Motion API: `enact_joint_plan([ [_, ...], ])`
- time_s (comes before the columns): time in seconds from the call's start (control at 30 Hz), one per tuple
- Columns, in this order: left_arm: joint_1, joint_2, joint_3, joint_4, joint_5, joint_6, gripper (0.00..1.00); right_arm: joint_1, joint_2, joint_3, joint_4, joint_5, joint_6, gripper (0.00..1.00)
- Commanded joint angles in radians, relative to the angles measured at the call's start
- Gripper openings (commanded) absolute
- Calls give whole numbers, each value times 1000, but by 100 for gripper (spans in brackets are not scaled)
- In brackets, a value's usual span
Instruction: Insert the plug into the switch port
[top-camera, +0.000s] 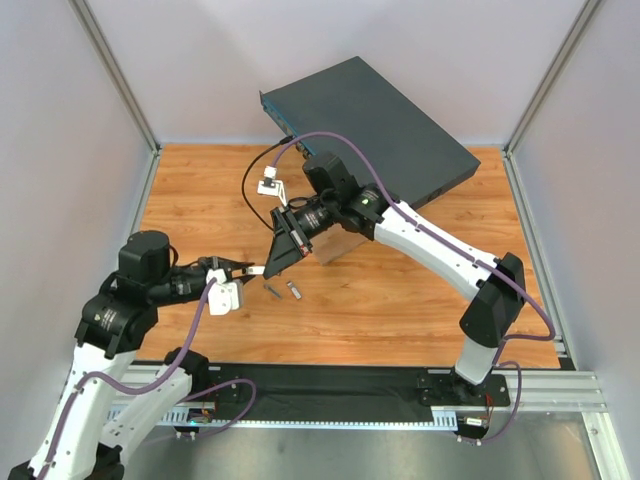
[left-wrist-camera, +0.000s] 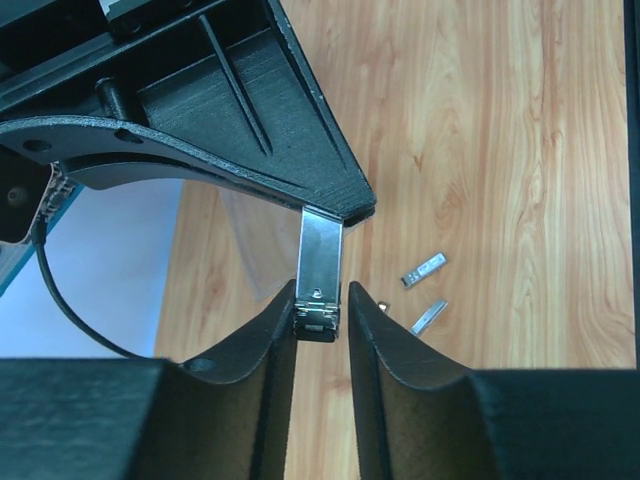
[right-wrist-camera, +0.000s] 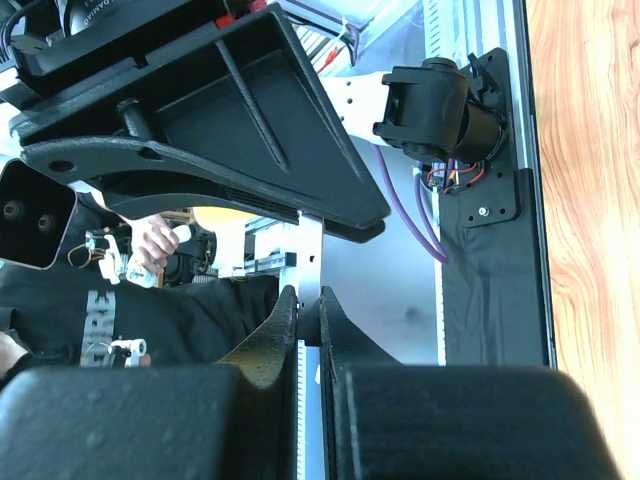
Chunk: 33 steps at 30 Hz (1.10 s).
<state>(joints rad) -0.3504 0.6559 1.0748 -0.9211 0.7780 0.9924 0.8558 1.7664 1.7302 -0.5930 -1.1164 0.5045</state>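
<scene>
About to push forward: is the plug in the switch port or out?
Out. The right claw holds the plug in the air, its end inside the left claw, clear of the switch.

table (top-camera: 400, 310): switch (top-camera: 370, 125), two metal bits (top-camera: 293, 290), perhaps

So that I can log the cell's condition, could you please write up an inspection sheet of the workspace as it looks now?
Surface: wooden tabletop, no damage or spills seen.
Job's things: switch at the far side, its teal port edge toward the left; silver plug held in the air, away from it.
Clutter: two small metal pieces loose on the wood.
Grippers: right end effector shut on the plug; left end effector open, fingers flanking the plug's free end, a sliver of gap on one side.
Cables: purple cable arcs over the right arm; black cable with a white fitting loops near the switch.
Surroundings: pale walls, metal frame posts.
</scene>
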Motion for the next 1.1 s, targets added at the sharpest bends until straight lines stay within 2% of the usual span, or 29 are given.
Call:
enact_joint_plan([
  [0.0,-18,19,36,33,-11,-18,31,-6,11,8,22,-23,22,0],
  [0.1,-32,25,39,37,-34,-28,22,-8,10,5,16,-22,20,0],
  [0.17,-45,33,48,34,-54,-49,10,-9,8,3,15,-16,22,0],
  [0.23,-55,42,56,28,-74,-95,0,-14,5,11,16,-11,17,21],
  [0.27,-56,51,65,25,-78,-116,0,-18,1,17,10,-3,16,35],
  [0.3,-56,56,69,22,-85,-139,0,-26,-8,44,2,22,0,62],
  [0.33,-56,62,74,19,-97,-205,0,-32,-13,63,-14,36,-12,76],
  [0.4,-56,82,96,-1,-115,-279,0,-66,-42,112,-50,91,-29,94],
  [0.5,-56,116,120,-19,-128,-389,0,-119,-108,140,-67,154,-55,96],
  [0.7,-56,177,122,108,-152,-644,0,-202,-320,111,-83,322,-119,98],
  [0.8,-56,247,158,145,-190,-757,0,-253,-458,49,-79,478,-109,100],
  [0.9,-56,352,244,137,-275,-817,0,-389,-605,-79,-56,530,3,100],
  [0.93,-56,400,285,137,-289,-828,0,-485,-639,-110,-60,536,28,100],
  [1.07,-58,511,396,128,-339,-844,0,-725,-800,-257,-94,483,118,100],
])
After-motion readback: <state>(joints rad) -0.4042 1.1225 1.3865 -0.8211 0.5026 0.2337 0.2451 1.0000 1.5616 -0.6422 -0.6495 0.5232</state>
